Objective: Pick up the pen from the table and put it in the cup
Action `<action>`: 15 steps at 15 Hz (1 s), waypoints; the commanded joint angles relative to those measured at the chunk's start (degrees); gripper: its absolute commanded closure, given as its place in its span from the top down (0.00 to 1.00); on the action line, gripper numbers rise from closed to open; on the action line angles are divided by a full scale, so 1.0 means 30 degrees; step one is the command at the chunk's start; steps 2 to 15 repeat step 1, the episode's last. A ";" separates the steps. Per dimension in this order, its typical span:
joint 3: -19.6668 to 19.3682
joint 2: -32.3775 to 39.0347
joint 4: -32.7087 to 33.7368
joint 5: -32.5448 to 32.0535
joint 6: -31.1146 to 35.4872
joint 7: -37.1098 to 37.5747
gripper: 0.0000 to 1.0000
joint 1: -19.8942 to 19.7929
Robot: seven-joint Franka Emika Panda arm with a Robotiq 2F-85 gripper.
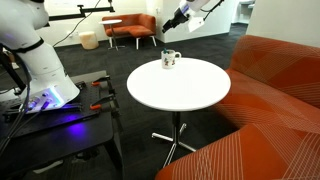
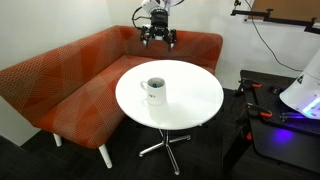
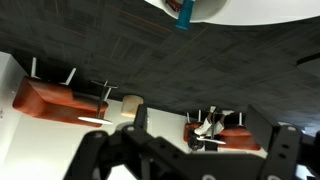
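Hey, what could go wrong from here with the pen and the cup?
One: the end effector hangs open, high and apart from the table; a careless descent could knock the cup. Two: the pen shows only as a teal tip in the wrist view, so its place is uncertain.

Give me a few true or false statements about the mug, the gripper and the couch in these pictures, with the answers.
1. The cup stands upright on the round white table. True.
2. The gripper is shut on the cup. False: its jaws are open and empty, up in the air and apart from the cup.
3. The couch beside the table is blue. False: it is orange-red.
4. The table rests on a thin metal pedestal. True.
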 commanded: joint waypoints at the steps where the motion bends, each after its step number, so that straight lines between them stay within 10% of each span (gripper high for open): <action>1: -0.0490 0.0064 0.0065 0.0203 -0.0172 -0.0093 1.00 0.0381; 15: -0.0490 0.0064 0.0065 0.0203 -0.0172 -0.0093 1.00 0.0381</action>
